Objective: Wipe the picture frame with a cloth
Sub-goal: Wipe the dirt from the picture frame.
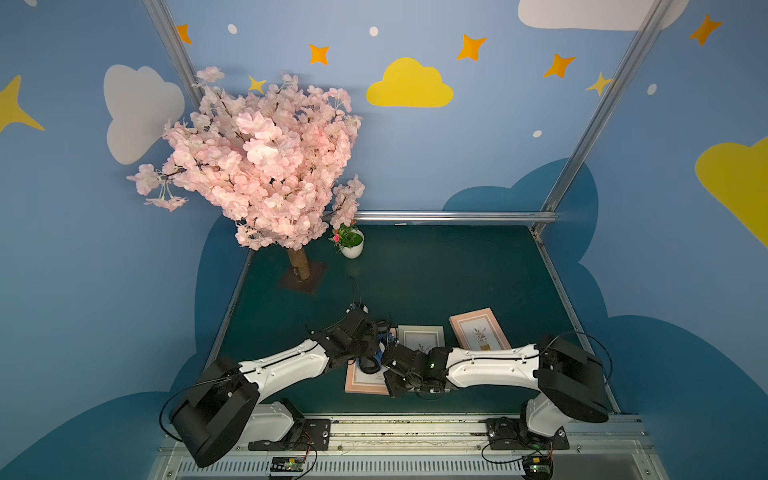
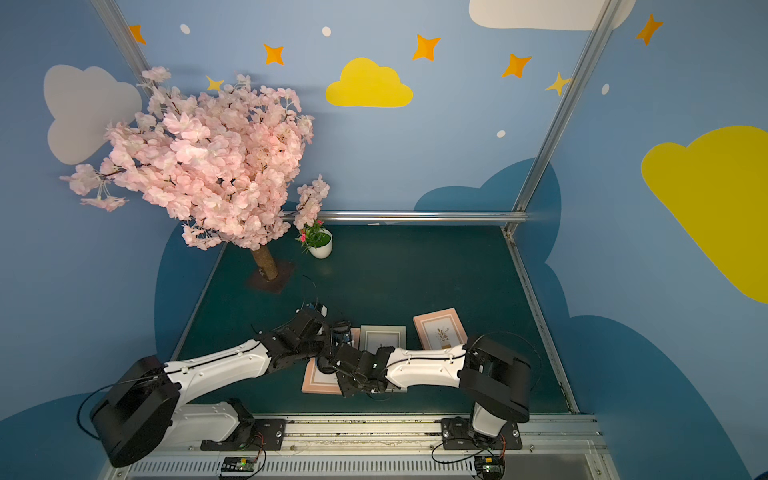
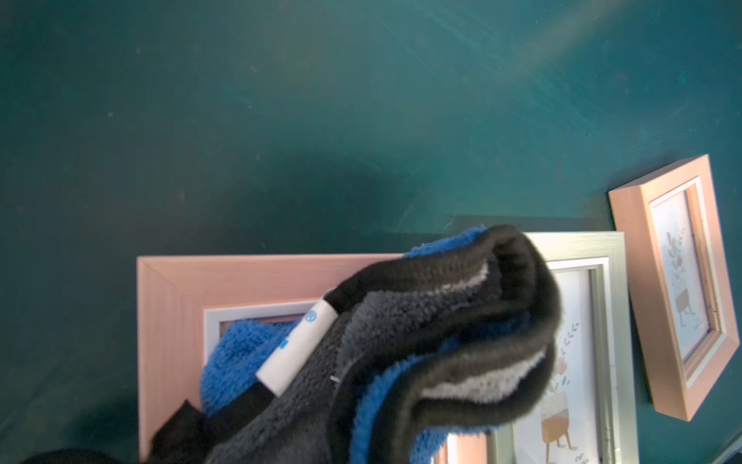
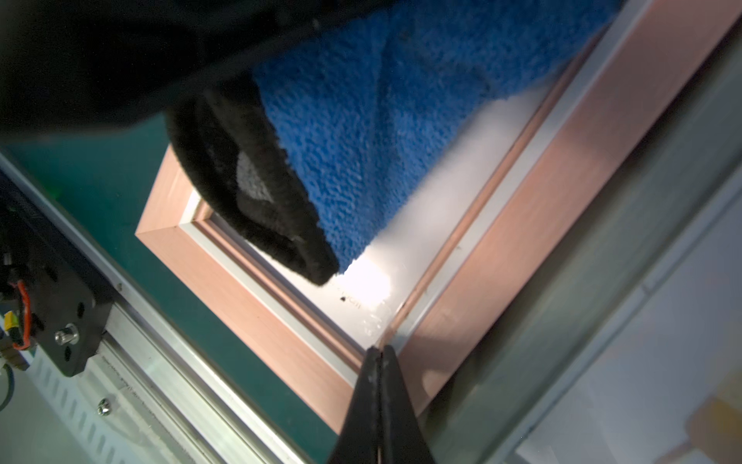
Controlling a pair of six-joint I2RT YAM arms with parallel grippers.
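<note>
Between my L fingers: left gripper (image 1: 372, 345) is clenched on the cloth (image 3: 401, 341); the grip pt itself is buried under fabric in the L wrist view. Cloth is bunched, dark grey side up w/ white tag showing, blue plush side down on the glass of the near pink frame (image 3: 172, 321). One raised fold overlaps the silver frame (image 3: 602, 249) corner; contact unclear.

My right gripper (image 4: 379, 353) is pressed fully together w/ nothing btwn the fingers. Its tips sit at an inner corner of the same pink frame, rail side. Touching or just above, can't tell.

Silver frame lies just beside the near pink frame. Far pink frame (image 3: 642, 289) is angled, near the silver one but apart. All 3 lie flat on the teal table (image 3: 281, 120). At the back L are a blossom tree (image 1: 257, 166) and a white pot (image 1: 352, 247) beside it, well apart from the frames.
</note>
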